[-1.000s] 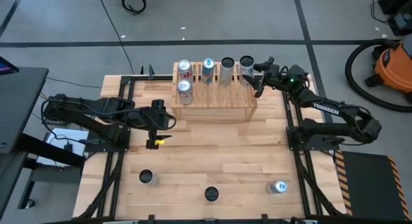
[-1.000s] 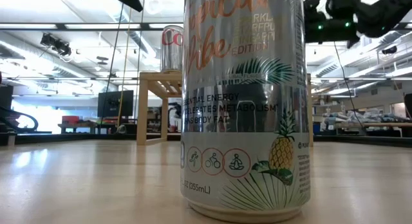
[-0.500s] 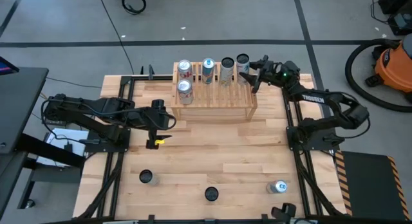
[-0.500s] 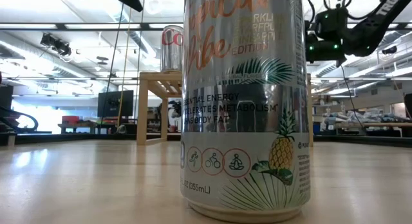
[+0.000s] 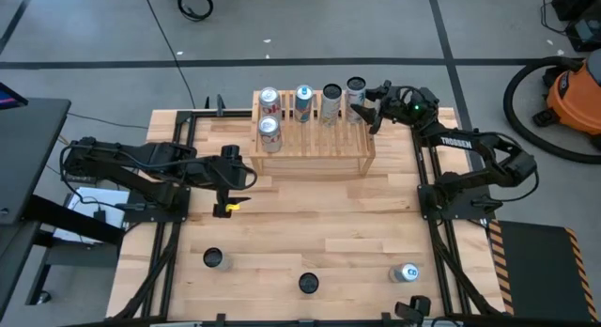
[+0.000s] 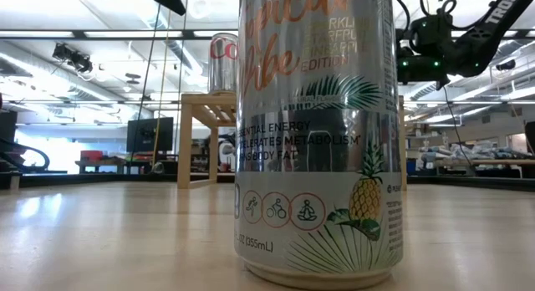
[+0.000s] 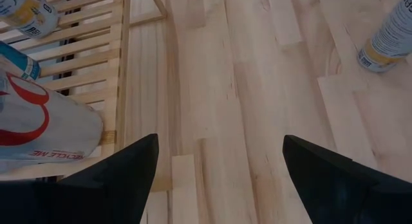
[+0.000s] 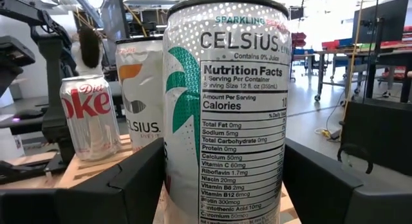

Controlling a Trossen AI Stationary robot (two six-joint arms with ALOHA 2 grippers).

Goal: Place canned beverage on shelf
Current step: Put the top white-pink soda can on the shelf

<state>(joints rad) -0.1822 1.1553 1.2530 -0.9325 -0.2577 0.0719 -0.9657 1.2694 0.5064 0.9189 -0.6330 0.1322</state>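
- Left gripper waited over bare tabletop just left of the shelf, its fingers spread apart with nothing between them.
- Loose cans stood along the near edge of the table — a dark-topped can at left, another dark-topped one in the middle, a silver-topped can at right.
- Shelf carried a row of upright cans on its slats, a Diet Coke can among them.
- Celsius can stood upright at the right end of that row, on the slats.
- Right gripper sat at that can, fingers either side of the body and parted — whether they touched the wall could not be told.
- Such a can would likely be thin-walled, smooth and slippery; if full, fairly heavy. A mid-body hold with modest squeeze seemed safest — too hard would dent it, too high would tip it.
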